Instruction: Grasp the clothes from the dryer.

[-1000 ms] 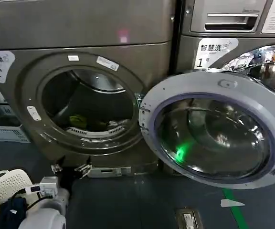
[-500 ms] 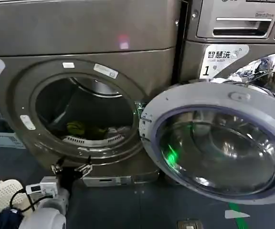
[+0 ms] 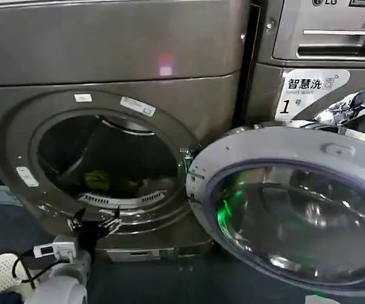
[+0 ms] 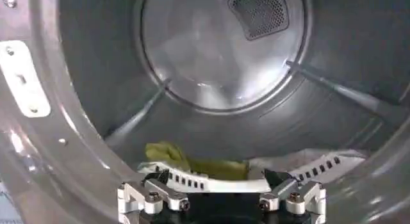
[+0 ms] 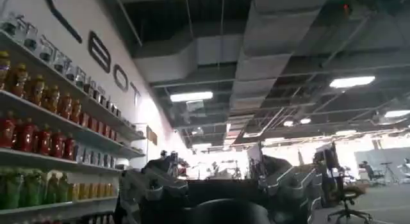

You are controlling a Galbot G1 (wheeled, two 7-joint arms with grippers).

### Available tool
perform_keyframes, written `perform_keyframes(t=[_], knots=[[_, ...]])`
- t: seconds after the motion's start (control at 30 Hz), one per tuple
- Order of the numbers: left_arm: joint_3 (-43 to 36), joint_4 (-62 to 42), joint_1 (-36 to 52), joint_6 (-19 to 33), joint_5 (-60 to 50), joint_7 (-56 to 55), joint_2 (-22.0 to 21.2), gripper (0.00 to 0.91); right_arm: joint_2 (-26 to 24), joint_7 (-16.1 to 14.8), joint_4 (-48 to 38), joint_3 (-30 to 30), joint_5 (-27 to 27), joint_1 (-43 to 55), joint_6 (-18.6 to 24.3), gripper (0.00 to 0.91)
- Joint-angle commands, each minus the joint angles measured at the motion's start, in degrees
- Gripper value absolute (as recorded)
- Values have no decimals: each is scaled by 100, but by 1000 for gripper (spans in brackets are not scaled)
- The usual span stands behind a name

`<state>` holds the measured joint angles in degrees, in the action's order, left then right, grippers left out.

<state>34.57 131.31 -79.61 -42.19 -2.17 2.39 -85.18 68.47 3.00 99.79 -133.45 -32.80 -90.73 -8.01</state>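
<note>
Closer now to the dryer (image 3: 106,57) porthole, left claw (image 3: 96,221) wide at lower left. Clothes (image 3: 99,180) low in drum, centre-left: push deep, drop onto fabric, pinch fully. Right claw (image 5: 214,193): open, away from the dryer.

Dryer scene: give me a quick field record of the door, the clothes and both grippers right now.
dryer: front-loader, porthole uncovered
door: swung open to the robot's right of the porthole
clothes: yellow-green garment lying on the drum floor near the front lip, not gripped
left gripper: open, at the porthole's lower rim, pointing into the drum, short of the clothes
right gripper: away from the dryer, facing a room with shelves of bottles
</note>
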Motion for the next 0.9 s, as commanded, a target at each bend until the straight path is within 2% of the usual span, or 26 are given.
perform_keyframes(t=[0.03, 0.27, 0.37, 0.63, 0.77, 0.9], knots=[[7, -32, 5, -281, -2, 1, 5, 907, 5, 3, -13, 3, 3, 14, 4, 907], [7, -65, 21, -281, -4, 5, 1, 907, 53, -2, -7, 39, 40, 25, 19, 907], [21, -92, 27, -281, -7, 7, 5, 907, 58, 33, -10, 72, 276, 14, 33, 907], [54, -183, 121, -281, -266, 157, -11, 907, 65, 18, -11, 70, 288, 22, 74, 907], [121, -410, 436, -281, -565, 390, -78, 907, 66, 20, -2, 71, 285, 25, 95, 907], [262, -737, 860, -281, -1557, 1345, -39, 907, 80, 15, 33, 95, 287, 31, 92, 907]])
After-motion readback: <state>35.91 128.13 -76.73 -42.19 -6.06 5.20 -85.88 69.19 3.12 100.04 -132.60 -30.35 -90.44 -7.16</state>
